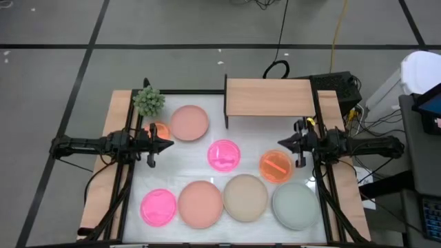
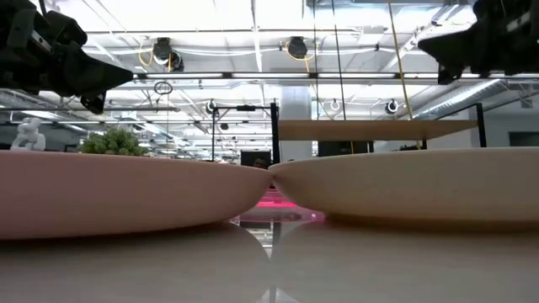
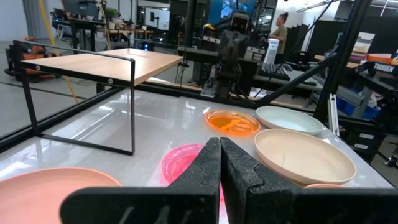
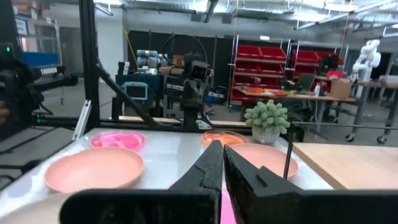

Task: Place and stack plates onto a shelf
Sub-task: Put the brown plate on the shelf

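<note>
Nearest me, four plates [image 1: 200, 203] line the counter's [image 1: 186, 155] front edge, four more lie mid-counter; the shelf [image 1: 269, 96] stands bare at the back. Both my left claw [image 1: 165, 144] and right claw [image 1: 284, 143] hover clenched, empty. I judge crowded, touching plates could get knocked during pickup.

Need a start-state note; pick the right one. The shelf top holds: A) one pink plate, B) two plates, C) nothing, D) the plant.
C: the shelf top shows bare wood from above, while the plates and the plant sit on the table.
</note>
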Robot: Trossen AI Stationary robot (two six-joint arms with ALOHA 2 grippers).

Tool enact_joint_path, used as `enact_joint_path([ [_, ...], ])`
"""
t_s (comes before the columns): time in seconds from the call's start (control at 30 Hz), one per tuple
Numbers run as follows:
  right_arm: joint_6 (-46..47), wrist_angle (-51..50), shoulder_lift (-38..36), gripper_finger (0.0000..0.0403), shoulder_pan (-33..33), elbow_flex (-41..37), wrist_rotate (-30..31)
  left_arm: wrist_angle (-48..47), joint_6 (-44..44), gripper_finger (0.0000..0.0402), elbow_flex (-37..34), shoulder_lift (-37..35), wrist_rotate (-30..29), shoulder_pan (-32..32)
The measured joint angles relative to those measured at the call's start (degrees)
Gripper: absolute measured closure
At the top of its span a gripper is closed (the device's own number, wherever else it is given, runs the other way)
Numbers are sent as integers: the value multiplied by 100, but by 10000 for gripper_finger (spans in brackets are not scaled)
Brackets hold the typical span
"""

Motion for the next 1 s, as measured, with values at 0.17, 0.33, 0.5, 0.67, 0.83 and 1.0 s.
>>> enact_joint_path([
  [0.17, 158, -226, 829, 403, 2, 921, 2, 1, 0, 400, 0, -1, -4, 1],
  [0.33, 313, -1114, 1704, 403, 2, 2161, -2, 2, 0, 400, -1, -2, -26, 2],
  [0.5, 312, -2044, 2394, 403, 2, 3423, 3, 2, 1, 400, 1, -1, -25, 1],
  [0.67, 370, -2842, 2927, 403, 2, 4691, 310, 4, 1, 400, -1, -2, -24, 0],
  [0.83, 472, -3331, 3363, 403, 2, 5629, 470, 6, 1, 400, 1, -1, -22, 1],
  [1.0, 674, -3609, 3694, 403, 0, 6005, 640, 4, 1, 400, 0, 0, -22, 1],
])
